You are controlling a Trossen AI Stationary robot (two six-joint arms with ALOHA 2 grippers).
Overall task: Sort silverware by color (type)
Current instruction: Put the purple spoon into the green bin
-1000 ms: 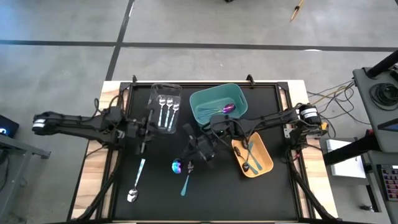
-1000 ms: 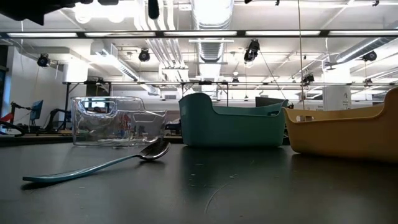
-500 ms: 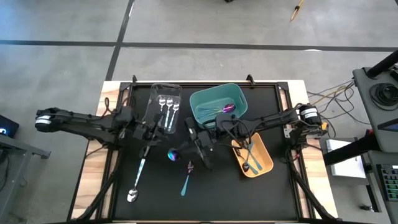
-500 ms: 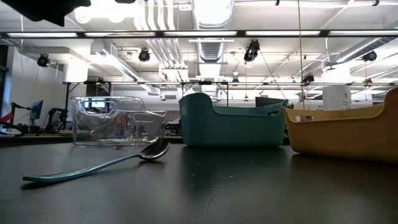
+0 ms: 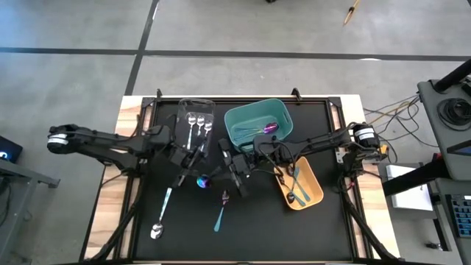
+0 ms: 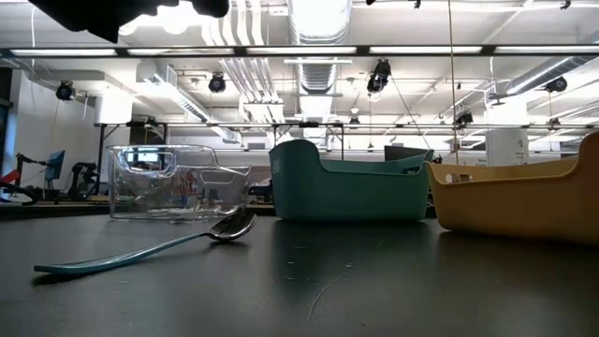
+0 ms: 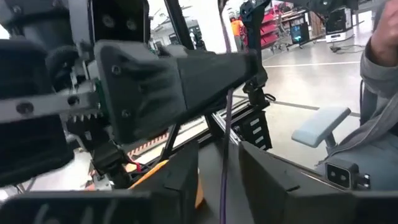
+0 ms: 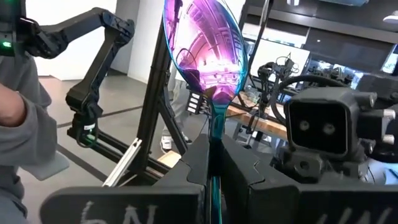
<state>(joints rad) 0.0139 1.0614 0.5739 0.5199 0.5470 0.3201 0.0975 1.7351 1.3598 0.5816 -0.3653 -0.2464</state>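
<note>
Silverware: sorted in part; some in bins, 2 loose on the black surface [image 5: 324, 221], 1 held mid-air.
Silver pcs: 3 in the clear bin [image 5: 196, 126], side by side, heads toward the far rim.
Iridescent pcs in teal bin: teal bin [image 5: 257, 124] holds an iridescent purple spoon [image 5: 271, 127]; thin handles beside it, count unclear.
Teal-handled pcs in orange bin: orange bin [image 5: 299, 185] holds about 3 dark utensils w/ teal handles [image 5: 296, 179], crossed over each other.
Loose on surface, 2: long teal-handled spoon w/ silver bowl [image 5: 161, 214] at front left; shorter teal-handled spoon [image 5: 220, 215] near centre front, w/ purple head.
Held spoon: iridescent spoon [image 8: 206, 46], bowl purple-blue, above surface centre, between clear bin and orange bin.
Right gripper [image 5: 237, 182]: jaws closed on held spoon's handle; spoon bowl points toward left arm.
Left gripper [image 5: 193, 163]: right by the clear bin's near end, facing the right gripper; a thin purple handle [image 7: 223, 158] runs between its fingers; jaws partly apart, can't tell if gripping.
Low view: teal-handled spoon lies in front of clear bin; 3 bins in a row, clear, teal, orange.
Bins: 3 total, 1 of each.
</note>
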